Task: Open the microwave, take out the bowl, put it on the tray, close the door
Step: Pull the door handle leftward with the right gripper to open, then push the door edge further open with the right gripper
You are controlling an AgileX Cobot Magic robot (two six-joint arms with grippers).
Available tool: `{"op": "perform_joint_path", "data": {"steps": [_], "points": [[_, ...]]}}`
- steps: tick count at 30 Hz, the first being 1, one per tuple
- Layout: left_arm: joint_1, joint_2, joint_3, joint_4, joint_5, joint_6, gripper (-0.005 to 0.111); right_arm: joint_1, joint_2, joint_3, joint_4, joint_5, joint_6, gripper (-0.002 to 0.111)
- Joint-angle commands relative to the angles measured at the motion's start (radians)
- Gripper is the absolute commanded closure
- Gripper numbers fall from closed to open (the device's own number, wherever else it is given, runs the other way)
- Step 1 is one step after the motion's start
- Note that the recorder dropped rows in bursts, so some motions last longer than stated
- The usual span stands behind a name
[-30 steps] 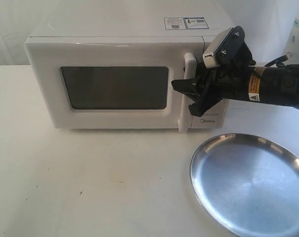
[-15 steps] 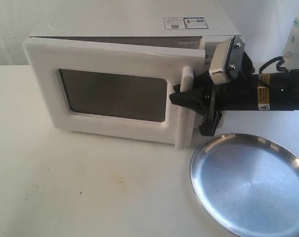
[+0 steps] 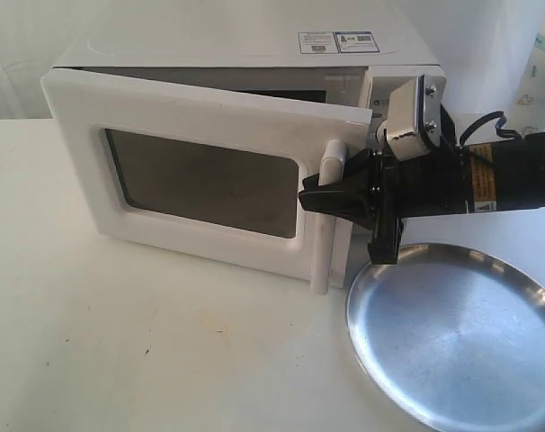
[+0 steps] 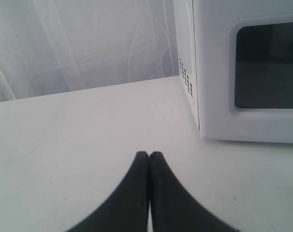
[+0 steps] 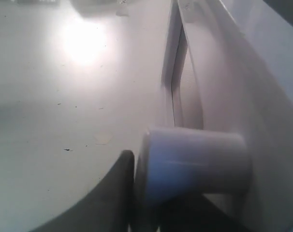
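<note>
As the right gripper [image 3: 321, 200] clamps the handle [image 3: 321, 256], we see the door [image 3: 192, 126] of the microwave [image 3: 227, 45] standing ajar. The door's hinge side sits against the oven body far from the gripper's fingers, and its handle edge is angled out from the front. A dark gap shows along the top between door and oven. The door's long axis runs sideways from the hinge to the gripper, and its dark window [image 3: 205, 184] faces outward and slightly away from the arm.

The white bar handle stands upright, its long axis vertical and crossing the fingers at about mid-height. Our right wrist view shows the handle between the black fingers [image 5: 118, 193]. One is pressed to its side and the other lies dark beneath it, so the grip is closed on the bar. The oven body lies behind those fingers.

The tray [image 3: 452, 342] lies flat on the white table [image 3: 165, 351], just below the right fingers and under the arm, apart from the door.

The left gripper [image 4: 149, 157] hangs over bare table with its two fingertips pressed together and nothing between them. Ahead of them and off to one side stand the oven's vented wall [image 4: 185, 82] and the door.
</note>
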Motion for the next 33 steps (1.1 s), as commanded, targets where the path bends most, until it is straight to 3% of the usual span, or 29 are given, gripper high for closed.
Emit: {"op": "perform_joint_path", "data": {"steps": [1,5,16,23,27,30,33], "points": [[-0.006,-0.002,-0.003,-0.008,-0.004,0.0,0.107,0.04,-0.009,-0.017,-0.102,-0.129,0.098,0.078],[-0.006,-0.002,-0.003,-0.008,-0.004,0.0,0.107,0.038,-0.009,-0.002,-0.181,-0.068,0.233,0.064],[-0.006,-0.002,-0.003,-0.008,-0.004,0.0,0.107,0.038,-0.009,0.063,-0.181,0.128,0.36,0.064],[-0.006,-0.002,-0.003,-0.008,-0.004,0.0,0.107,0.038,-0.009,0.134,-0.181,0.467,0.36,0.064],[-0.006,-0.002,-0.003,-0.008,-0.004,0.0,0.107,0.038,-0.009,0.178,-0.181,0.507,0.36,0.064],[-0.006,-0.002,-0.003,-0.008,-0.004,0.0,0.107,0.038,-0.015,0.196,-0.181,0.507,0.36,0.068],[-0.006,-0.002,-0.003,-0.008,-0.004,0.0,0.107,0.038,-0.055,0.214,-0.181,0.548,0.36,0.083]]}}
